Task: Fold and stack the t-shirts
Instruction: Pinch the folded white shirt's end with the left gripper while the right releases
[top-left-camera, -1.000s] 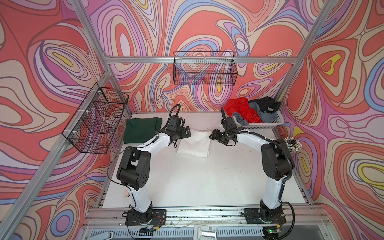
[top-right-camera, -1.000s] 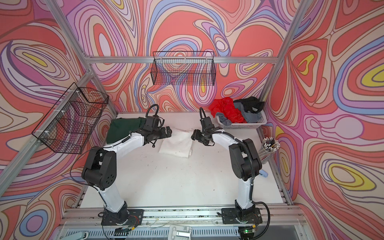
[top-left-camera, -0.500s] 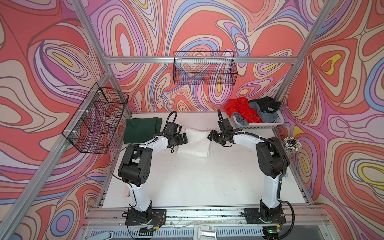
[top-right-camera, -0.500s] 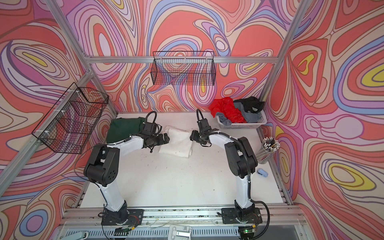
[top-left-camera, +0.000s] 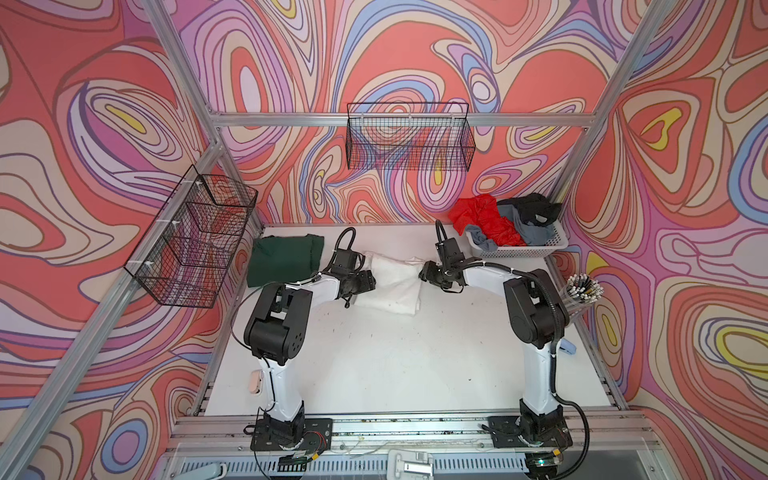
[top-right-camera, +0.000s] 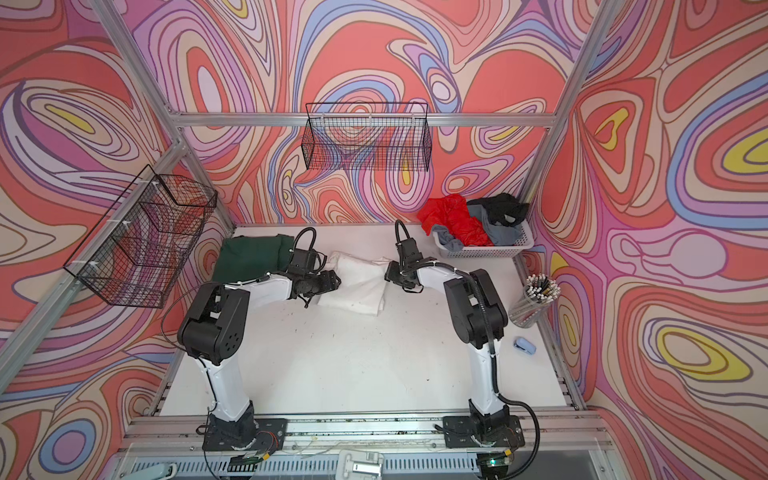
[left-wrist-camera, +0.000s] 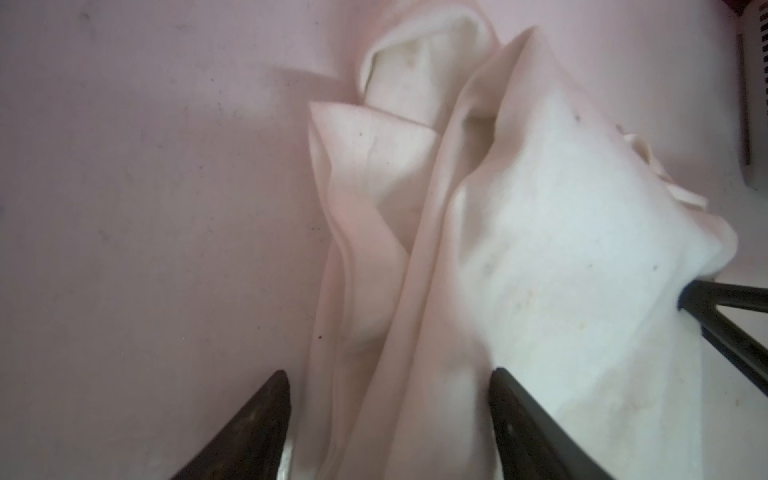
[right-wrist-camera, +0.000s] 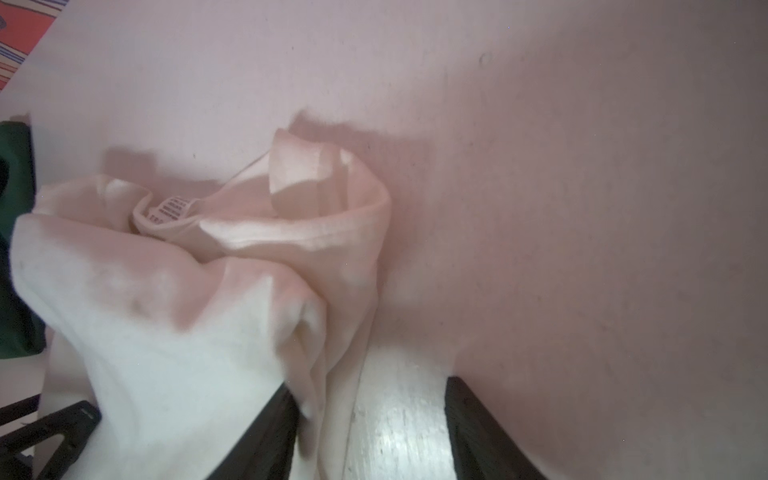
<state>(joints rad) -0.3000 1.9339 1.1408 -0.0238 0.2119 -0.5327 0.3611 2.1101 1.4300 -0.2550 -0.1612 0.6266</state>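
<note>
1. White shirt sits folded at 12 o'clock on the tabletop, green shirt at 10. The arms flank it at 9 and 3, probably to lift it level.
2. Left fingers are half-spread with cloth filling the gap, can't tell if they're pinching. Right fingers are parted, shirt edge against one.

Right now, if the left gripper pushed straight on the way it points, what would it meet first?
The white t-shirt: its folds lie between the left gripper's fingers. Beyond it, probably the right gripper, though depth is unclear.
</note>
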